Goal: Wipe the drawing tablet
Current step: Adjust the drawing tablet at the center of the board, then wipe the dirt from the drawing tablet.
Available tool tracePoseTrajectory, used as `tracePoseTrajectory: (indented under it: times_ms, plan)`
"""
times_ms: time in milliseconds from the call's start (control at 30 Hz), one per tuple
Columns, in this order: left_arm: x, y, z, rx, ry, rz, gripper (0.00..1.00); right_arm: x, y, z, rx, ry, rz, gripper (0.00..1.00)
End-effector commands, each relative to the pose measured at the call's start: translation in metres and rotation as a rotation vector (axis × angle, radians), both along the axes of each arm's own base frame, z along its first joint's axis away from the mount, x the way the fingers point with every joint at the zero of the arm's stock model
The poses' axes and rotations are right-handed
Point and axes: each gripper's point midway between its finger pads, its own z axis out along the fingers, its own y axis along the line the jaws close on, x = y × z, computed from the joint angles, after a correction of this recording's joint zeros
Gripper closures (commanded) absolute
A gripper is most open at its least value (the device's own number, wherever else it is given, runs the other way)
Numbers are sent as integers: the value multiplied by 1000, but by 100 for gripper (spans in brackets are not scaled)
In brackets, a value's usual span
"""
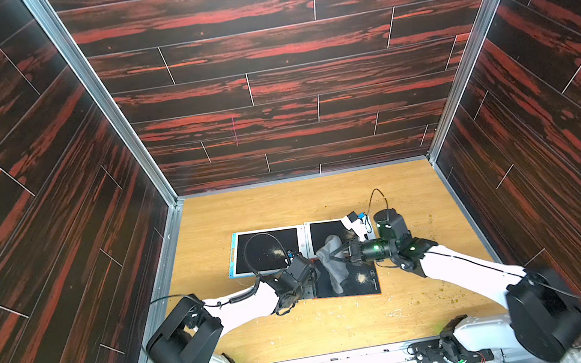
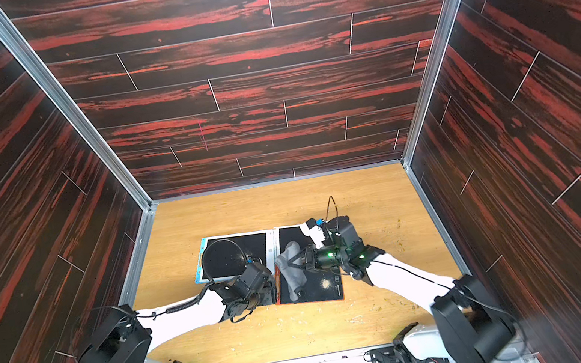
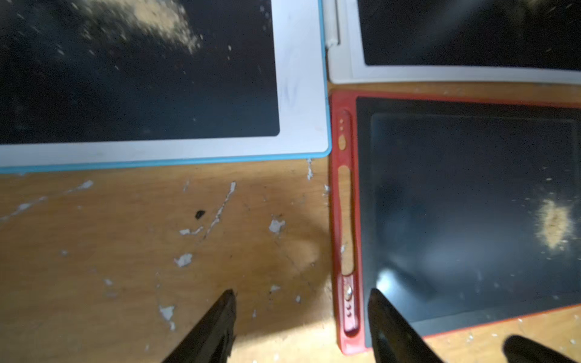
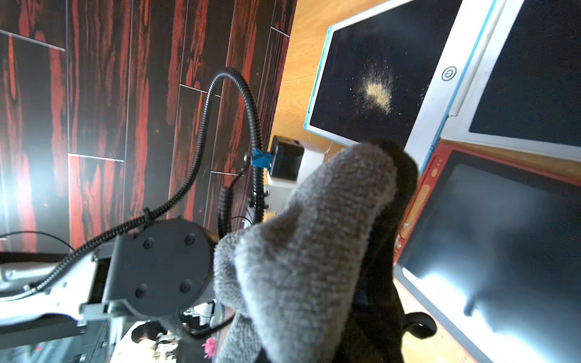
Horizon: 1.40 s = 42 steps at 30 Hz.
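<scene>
Three tablets lie on the wooden table (image 1: 304, 330). The blue-edged drawing tablet (image 1: 252, 247) is far left, the white-framed drawing tablet (image 1: 324, 229) is just beside it on the right, and the red-framed drawing tablet (image 1: 353, 289) is just nearer than the white one. The right gripper (image 1: 335, 256) is pinched closed on a grey cloth (image 1: 335, 274) and points left above the seam between the white and red tablets. The cloth hangs from it over the red tablet's left half; whether it presses the screen can't be told. A tan powder patch (image 1: 361, 278) on the red tablet sits uncovered, right of the cloth and nearer than the gripper. A second powder patch (image 1: 275, 252) is on the blue-edged tablet. The left gripper (image 3: 301, 295) has its jaws apart and holds nothing. It straddles the red tablet's left edge by the near-left corner, one finger (image 3: 226, 311) over bare table and the other over the screen.
</scene>
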Motion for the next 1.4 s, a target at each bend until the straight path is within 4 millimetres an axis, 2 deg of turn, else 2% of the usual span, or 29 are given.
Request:
tracePoseTrajectory:
  times_ms: [0,267,567,800,867,1133,1300,1367]
  plan:
    - [6,-8,-2,19,5,-33,33,1,11,-3,64,15,24,100]
    - [13,-2,-20,134,37,-26,37,3,16,-55,18,100,26,100]
    - [14,12,-20,232,48,-13,40,1,-1,-126,-187,201,-31,100]
    - [12,13,-25,260,75,-23,40,4,-21,-156,-360,209,-83,100]
    - [10,12,-34,271,98,-27,40,4,-23,-162,-395,223,-83,100]
    - [10,10,-32,280,95,-37,40,8,-30,-181,-626,188,-75,100]
    - [10,7,-31,275,99,-44,39,6,-43,-198,-771,195,-73,100]
    - [9,7,-32,278,101,-46,39,3,-54,-207,-834,202,-82,100]
